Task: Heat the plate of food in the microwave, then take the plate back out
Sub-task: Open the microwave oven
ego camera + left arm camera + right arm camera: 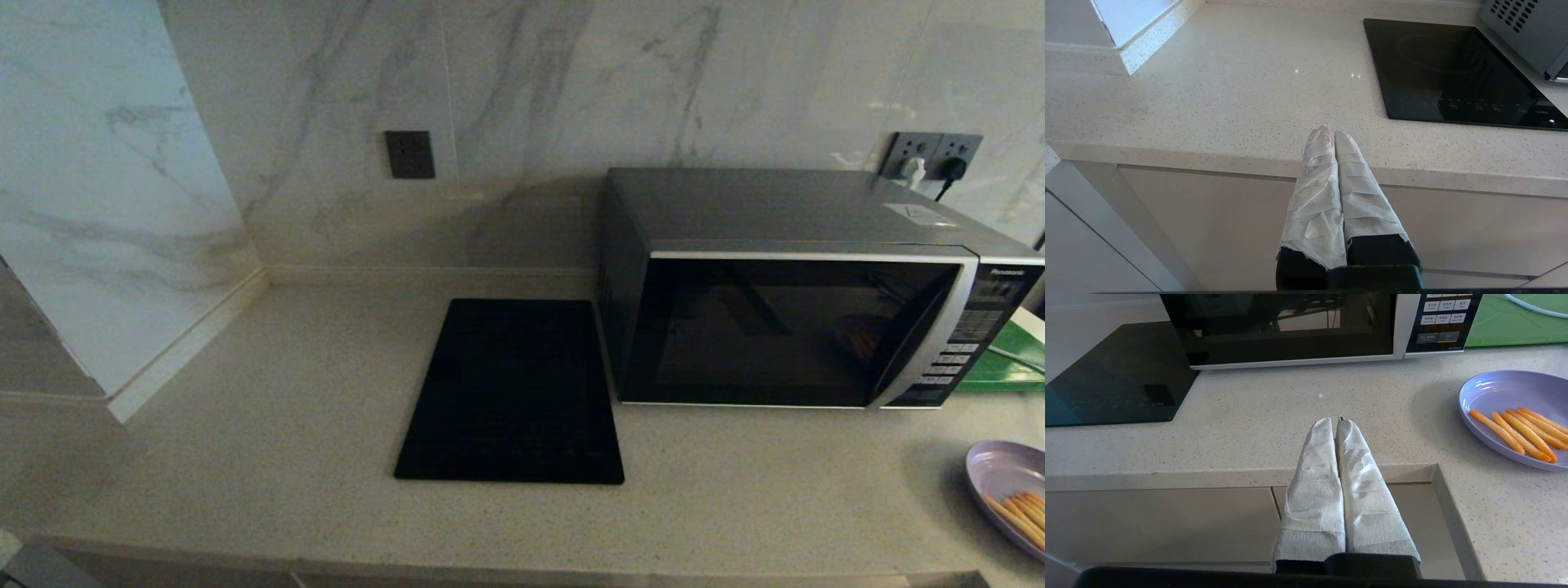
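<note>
From the head view, the large dark grey box microwave (808, 302) with a black glass door, curved silver trim and a button panel stands on the pale speckled stone counter (269, 441) at the far right, its door closed. Just to its left lies a flat black rectangular glass slab (513, 392). The small round lilac plate of orange-tan stick-shaped food (1008, 490) sits on the counter at the near right, in front of the microwave's button panel and apart from it, partly cut off by the edge. A green board (1006, 363) lies to the right of the microwave. Neither arm shows here.

In the left wrist view, the left claw (1330, 132), its fingers wrapped in white cloth tape, is pressed closed with nothing between the tips, hanging at the counter's near edge, left of the black slab.

In the right wrist view, the right claw (1336, 421), wrapped likewise, is closed and empty, at the counter's near edge in front of the microwave door. The plate lies to its right, well apart.
</note>
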Motion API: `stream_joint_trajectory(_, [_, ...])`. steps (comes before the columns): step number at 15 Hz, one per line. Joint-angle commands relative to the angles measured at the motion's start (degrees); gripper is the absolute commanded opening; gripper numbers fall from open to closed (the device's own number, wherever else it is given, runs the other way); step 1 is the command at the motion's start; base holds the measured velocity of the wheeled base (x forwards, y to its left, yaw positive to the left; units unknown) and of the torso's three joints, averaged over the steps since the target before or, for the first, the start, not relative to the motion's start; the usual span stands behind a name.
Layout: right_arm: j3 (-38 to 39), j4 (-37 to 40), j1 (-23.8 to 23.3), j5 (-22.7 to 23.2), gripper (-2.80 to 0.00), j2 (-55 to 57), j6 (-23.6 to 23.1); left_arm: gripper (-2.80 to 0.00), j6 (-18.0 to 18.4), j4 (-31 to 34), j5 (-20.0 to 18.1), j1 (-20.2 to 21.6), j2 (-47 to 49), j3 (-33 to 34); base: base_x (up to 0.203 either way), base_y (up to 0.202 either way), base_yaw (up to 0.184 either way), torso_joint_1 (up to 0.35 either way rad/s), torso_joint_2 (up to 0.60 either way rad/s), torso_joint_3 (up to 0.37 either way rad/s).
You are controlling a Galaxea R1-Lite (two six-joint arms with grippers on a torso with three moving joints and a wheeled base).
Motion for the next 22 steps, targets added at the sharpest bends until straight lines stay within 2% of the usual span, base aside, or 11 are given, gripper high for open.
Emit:
stream_joint_trajectory(1, [-0.02,-0.03,0.01,-0.04,-2.8,-0.05,-0.05,-2.8,-0.04,-0.02,0.03,0.01,0.0,0.0,0.0,0.0,0.0,0.0,0.0,0.0])
stream_joint_trajectory(17, [0.07,-0.12,0.01,-0.21,-2.8,-0.05,0.13,-2.8,-0.04,-0.02,0.03,0.01,0.01,0.0,0.0,0.0,0.0,0.0,0.0,0.0])
stream_joint_trajectory(19, [0.07,-0.47,0.01,-0.91,-2.8,-0.05,2.85,-2.8,-0.04,-0.02,0.03,0.01,0.07,0.0,0.0,0.0,0.0,0.0,0.0,0.0])
stream_joint_trajectory(22, [-1.28,-0.14,0.01,-1.07,-2.8,-0.04,2.85,-2.8,-0.04,-0.02,0.03,0.01,0.08,0.0,0.0,0.0,0.0,0.0,0.0,0.0])
